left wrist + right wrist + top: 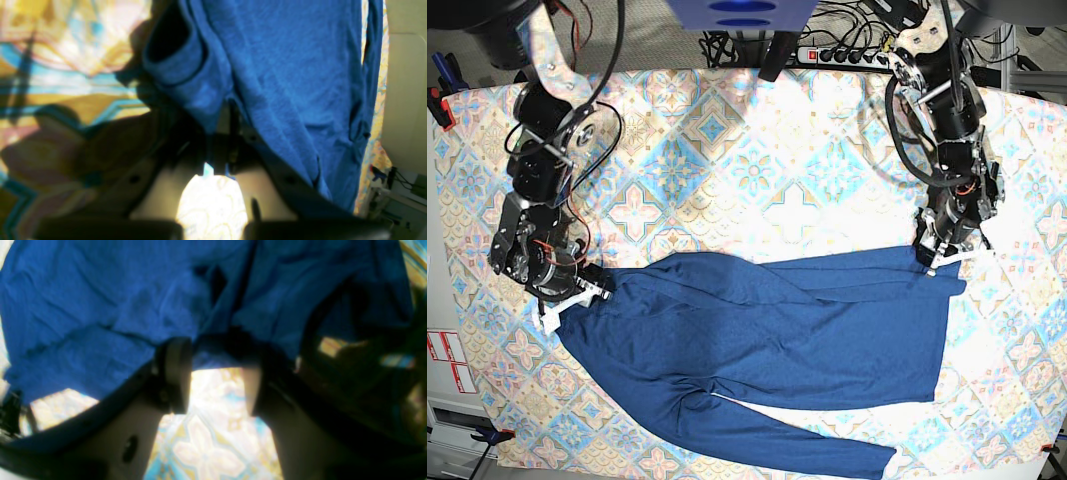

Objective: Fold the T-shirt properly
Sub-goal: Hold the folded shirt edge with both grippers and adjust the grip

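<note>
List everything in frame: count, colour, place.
shirt: 1, navy, spread across the near half of the table, one sleeve trailing to the near edge
tablecloth: 1, pastel tile pattern, covers the table
power strip: 1, black, beyond the near left corner
left claw: 1, shut on the shirt corner, right of base view
right claw: 1, jaws apart at the shirt edge, left of base view

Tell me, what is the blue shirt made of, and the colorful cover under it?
The T-shirt looks like soft, thin knit cloth, matte: it wrinkles and folds easily, and a fine weave shows in the left wrist view. The tablecloth looks like flat printed cloth or vinyl with pastel tiles; which one, I can't tell.
</note>
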